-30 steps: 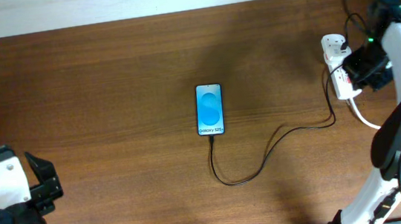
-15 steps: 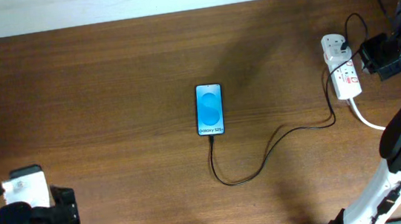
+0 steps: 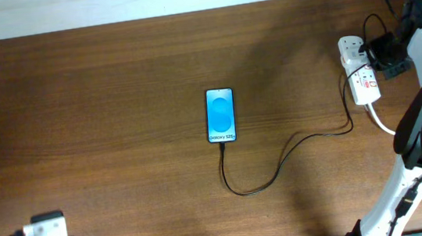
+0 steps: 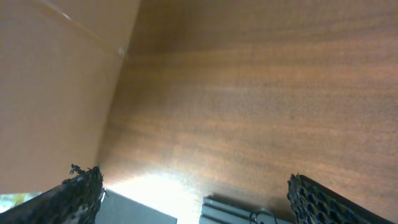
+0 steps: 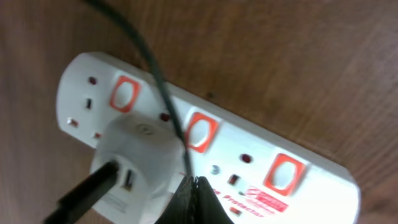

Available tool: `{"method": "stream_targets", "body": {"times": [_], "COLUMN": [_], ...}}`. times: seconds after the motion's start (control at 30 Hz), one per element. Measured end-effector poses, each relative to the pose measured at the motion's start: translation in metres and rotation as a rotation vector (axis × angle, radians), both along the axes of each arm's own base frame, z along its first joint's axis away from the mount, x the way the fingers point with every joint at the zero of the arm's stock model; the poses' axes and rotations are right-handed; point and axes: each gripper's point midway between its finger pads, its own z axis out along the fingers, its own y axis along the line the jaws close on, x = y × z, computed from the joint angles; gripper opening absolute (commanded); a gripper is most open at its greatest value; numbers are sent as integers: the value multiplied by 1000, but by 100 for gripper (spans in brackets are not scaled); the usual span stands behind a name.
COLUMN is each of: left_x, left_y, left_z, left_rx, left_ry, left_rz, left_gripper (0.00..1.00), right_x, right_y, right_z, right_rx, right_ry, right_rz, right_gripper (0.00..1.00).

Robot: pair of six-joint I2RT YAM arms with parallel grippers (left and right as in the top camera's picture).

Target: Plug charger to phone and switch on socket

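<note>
Phone (image 3: 221,115) lies flat at the middle of the wooden table (image 3: 100,106), screen lit blue, with the thin black charger (image 3: 279,166) cable plugged into its near end and looping off to the right toward the socket (image 3: 358,71). That white strip sits near the table's far right edge, its thick white cord (image 3: 385,126) trailing off its near end. In the right wrist view a white adapter (image 5: 134,162) sits in one of the strip's outlets, beside three red-framed switches. The right hand (image 3: 388,56) hovers just beside the strip; its fingertips (image 5: 193,199) meet in a closed point right over the strip's face, grasping nothing. The left hand (image 4: 199,199) is raised at the table's near left corner, fingers spread wide apart and empty.
</note>
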Motion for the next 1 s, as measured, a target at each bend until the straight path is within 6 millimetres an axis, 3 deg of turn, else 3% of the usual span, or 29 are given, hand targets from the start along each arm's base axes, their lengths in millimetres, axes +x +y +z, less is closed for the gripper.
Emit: {"method": "stream_targets", "body": {"times": [0.23,0.5,0.83,1.0], "left_x": [-35,-59,-61,-61], "left_y": [-6,-8,-9,-9], "left_z": [10,-19,-20,-20], "left_rx": [21,3,2,2], "left_ry": [-187,-32,-24,-23], "left_rz": [-19,-19,-19,-19], "left_gripper": [99,99,99,99], "right_x": [6,8,12,15], "right_y": [6,-3,-11,-14], "right_z": [-14,-14,-14,-31], "right_rx": [-9,-58,-96,-116], "right_ry": [12,9,-2,17], "right_rz": [16,1,-10,-14], "right_gripper": [4,4,4,4]}}
